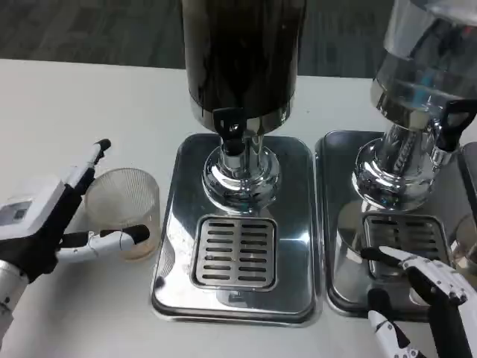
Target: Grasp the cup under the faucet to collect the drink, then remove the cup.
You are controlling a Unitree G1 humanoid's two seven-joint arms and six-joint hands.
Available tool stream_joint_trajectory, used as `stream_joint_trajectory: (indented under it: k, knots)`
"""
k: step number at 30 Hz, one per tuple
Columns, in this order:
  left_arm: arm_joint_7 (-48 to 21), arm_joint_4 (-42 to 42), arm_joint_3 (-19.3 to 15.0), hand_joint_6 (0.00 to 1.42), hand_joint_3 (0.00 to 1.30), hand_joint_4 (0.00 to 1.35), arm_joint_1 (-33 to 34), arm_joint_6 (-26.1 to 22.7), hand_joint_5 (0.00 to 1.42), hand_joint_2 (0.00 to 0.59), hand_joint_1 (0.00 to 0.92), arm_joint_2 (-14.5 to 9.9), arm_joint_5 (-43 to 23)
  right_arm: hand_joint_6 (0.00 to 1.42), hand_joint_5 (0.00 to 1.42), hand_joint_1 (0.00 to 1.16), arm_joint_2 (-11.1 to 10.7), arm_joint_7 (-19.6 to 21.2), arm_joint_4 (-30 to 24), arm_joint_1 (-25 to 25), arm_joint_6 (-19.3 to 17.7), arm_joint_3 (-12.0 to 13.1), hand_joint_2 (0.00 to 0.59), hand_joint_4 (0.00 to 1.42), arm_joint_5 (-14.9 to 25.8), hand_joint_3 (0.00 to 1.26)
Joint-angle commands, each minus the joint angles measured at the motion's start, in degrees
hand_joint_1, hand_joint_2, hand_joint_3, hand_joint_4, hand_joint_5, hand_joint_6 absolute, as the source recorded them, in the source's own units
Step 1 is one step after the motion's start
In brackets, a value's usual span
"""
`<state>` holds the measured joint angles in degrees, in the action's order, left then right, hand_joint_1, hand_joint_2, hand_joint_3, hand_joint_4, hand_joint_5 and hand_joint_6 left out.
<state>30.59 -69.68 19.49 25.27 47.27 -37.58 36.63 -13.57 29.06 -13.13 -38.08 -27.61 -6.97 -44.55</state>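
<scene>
A clear ribbed plastic cup [123, 209] stands on the white table, just left of the steel drip tray [170, 246]. My left hand [37, 224] is open around it from the left, with one finger behind the cup and the thumb across its front. The cup looks empty. The black faucet [229, 123] of the dark drink dispenser [242, 52] hangs over the slotted grille [235, 252], to the right of the cup. At the bottom right, my right hand [432, 298] hovers with fingers apart and holds nothing.
A second dispenser [425, 60] with a clear tank stands at the right on its own steel tray [339, 194], its black faucet [455, 123] near the picture's edge. My right hand hangs over that tray's front. Bare white table lies left of and in front of the cup.
</scene>
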Motion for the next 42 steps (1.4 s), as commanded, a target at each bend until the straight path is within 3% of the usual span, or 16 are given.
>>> stream_joint_trajectory:
  k: [1, 12, 22, 28, 32, 42]
  knots:
    - [0.42, -0.85, 0.57, 0.39, 0.00, 0.07, 0.98, 1.06, 0.27, 0.055, 0.152, 0.87, 0.19, 0.26, 0.35, 0.30, -0.09, -0.11, 0.71, -0.17, 0.09, 0.47, 0.454, 0.36, 1.07, 0.39]
    - [-1.07, -1.88, -0.42, 0.75, 0.15, 0.22, 0.49, 3.46, 0.47, 0.123, 0.269, 2.67, -1.90, 0.25, 0.36, 0.30, -0.72, -1.35, -0.16, 0.27, 0.73, 1.07, 0.454, 0.38, 1.25, 0.40]
    - [-3.68, -2.09, -2.66, 0.85, 0.21, 0.26, -1.02, 5.65, 0.54, 0.131, 0.288, 4.94, -6.09, 0.25, 0.36, 0.30, -0.94, -2.71, -0.73, 0.44, 0.55, 1.78, 0.454, 0.40, 1.94, 0.41]
    - [-2.76, -1.71, -3.03, 1.01, 0.31, 0.35, -1.96, 6.18, 0.68, 0.144, 0.307, 5.18, -6.45, 0.23, 0.36, 0.30, -1.21, -3.67, -0.99, 0.18, 0.39, 2.25, 0.454, 0.40, 2.87, 0.41]
    - [-1.65, -1.41, -3.02, 1.14, 0.47, 0.52, -2.55, 6.56, 0.81, 0.169, 0.348, 5.21, -6.35, 0.23, 0.36, 0.30, -1.17, -3.81, -1.29, 0.14, 0.21, 2.23, 0.454, 0.40, 2.78, 0.41]
    - [0.48, -0.64, -4.23, 1.33, 0.62, 0.69, -4.21, 8.49, 0.98, 0.151, 0.376, 4.44, -7.03, 0.22, 0.36, 0.30, -1.08, -4.15, -0.92, 0.30, -0.18, 1.95, 0.454, 0.40, 3.55, 0.41]
